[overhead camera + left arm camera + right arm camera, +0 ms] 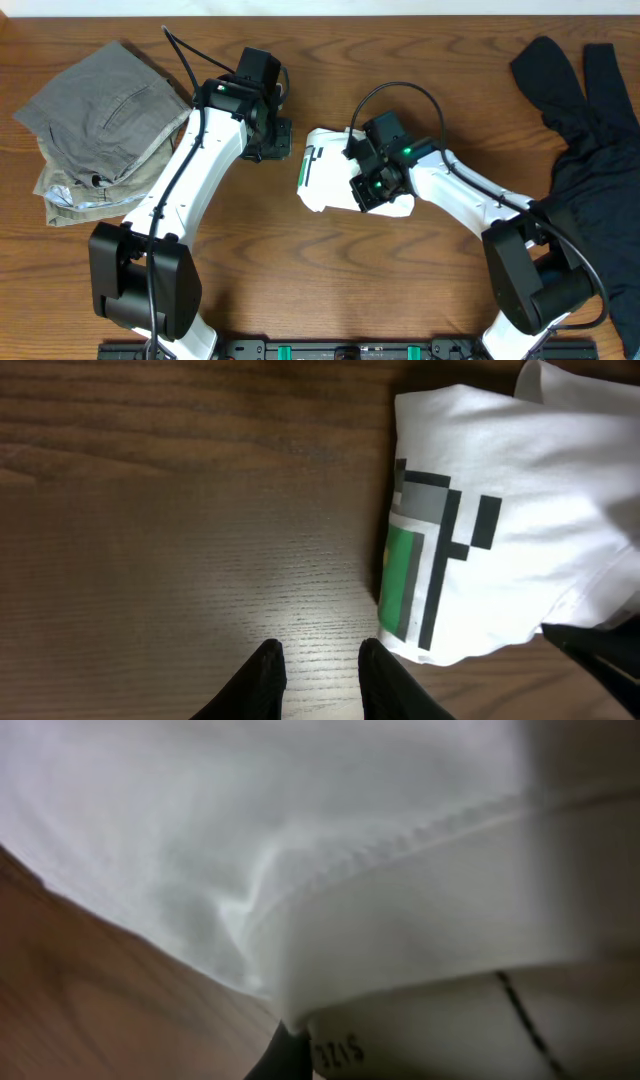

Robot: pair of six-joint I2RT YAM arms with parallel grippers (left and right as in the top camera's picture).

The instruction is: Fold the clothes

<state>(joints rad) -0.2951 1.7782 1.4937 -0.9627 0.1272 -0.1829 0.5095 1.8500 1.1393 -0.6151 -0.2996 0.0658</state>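
Note:
The white T-shirt [330,175] lies folded into a small packet at the table's middle, its green-and-black print [420,560] facing my left gripper. My left gripper [278,140] hovers just off the shirt's left edge; in the left wrist view its gripper [320,660] stands open over bare wood, nothing between the fingers. My right gripper [372,190] sits on the shirt's right part. In the right wrist view white T-shirt [350,840] fabric and a collar label fill the picture. The gripper [300,1048] is shut with the cloth pinched at one dark fingertip; the other finger is hidden.
Grey trousers [100,100] lie folded on khaki trousers [90,195] at the back left. A long black garment [590,130] is crumpled at the right edge, beside the right arm's base. The table [330,270] is brown wood.

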